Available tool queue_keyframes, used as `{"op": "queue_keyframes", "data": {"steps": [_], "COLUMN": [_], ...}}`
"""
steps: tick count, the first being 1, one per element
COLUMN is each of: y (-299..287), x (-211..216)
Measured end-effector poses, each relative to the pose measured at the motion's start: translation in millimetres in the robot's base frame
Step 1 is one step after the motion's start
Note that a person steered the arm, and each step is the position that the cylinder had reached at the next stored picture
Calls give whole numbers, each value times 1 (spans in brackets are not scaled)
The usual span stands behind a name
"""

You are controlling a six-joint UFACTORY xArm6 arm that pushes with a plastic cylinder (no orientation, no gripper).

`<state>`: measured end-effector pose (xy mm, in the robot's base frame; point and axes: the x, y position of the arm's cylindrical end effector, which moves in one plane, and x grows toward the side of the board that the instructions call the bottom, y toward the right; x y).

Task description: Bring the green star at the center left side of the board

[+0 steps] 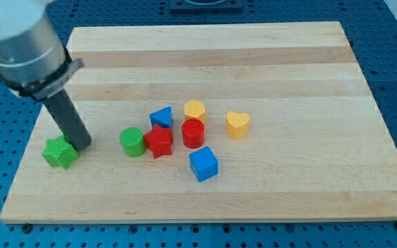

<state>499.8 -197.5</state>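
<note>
The green star (59,153) lies at the view's left side of the wooden board (205,48), a little below mid-height. My tip (82,145) rests on the board right at the star's upper right edge, touching or nearly touching it. The dark rod rises up and to the left toward the grey arm body in the view's top left corner.
A cluster sits near the board's middle: a green cylinder (132,142), a red star (158,141), a blue block (161,117), a red cylinder (193,133), a yellow block (194,109), a yellow heart (238,125) and a blue cube (203,164).
</note>
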Motion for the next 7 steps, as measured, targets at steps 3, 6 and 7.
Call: {"op": "queue_keyframes", "data": {"steps": [3,6,7], "y": [-26,26,-45], "x": [48,26,57]}}
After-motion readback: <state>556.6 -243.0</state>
